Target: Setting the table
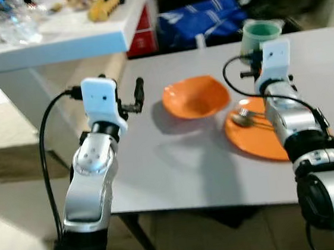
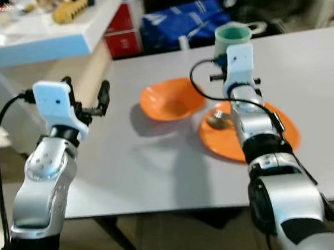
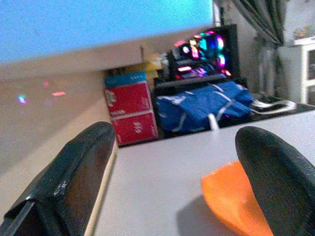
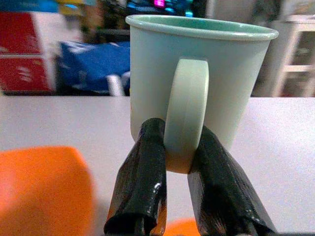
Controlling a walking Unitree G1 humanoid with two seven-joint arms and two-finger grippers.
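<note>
A pale green mug (image 4: 197, 59) is held up over the far side of the grey table (image 1: 177, 165). My right gripper (image 4: 182, 135) is shut on the mug's handle (image 4: 186, 98), one black finger on each side. Nearer to me lies an orange plate (image 1: 258, 136) with a metal spoon (image 1: 244, 117) on it, partly hidden by my right arm. Left of the plate sits an orange bowl (image 1: 195, 97). My left gripper (image 1: 133, 100) hovers open over the table's left edge, left of the bowl, with nothing between its fingers (image 3: 74, 172).
A white counter (image 1: 74, 39) at the upper left carries a clear plastic bottle (image 1: 11, 22) and a yellow object (image 1: 105, 6). Behind the grey table lie a blue bag (image 1: 204, 19) and red boxes (image 3: 133, 113). The floor (image 1: 17, 230) lies to the left.
</note>
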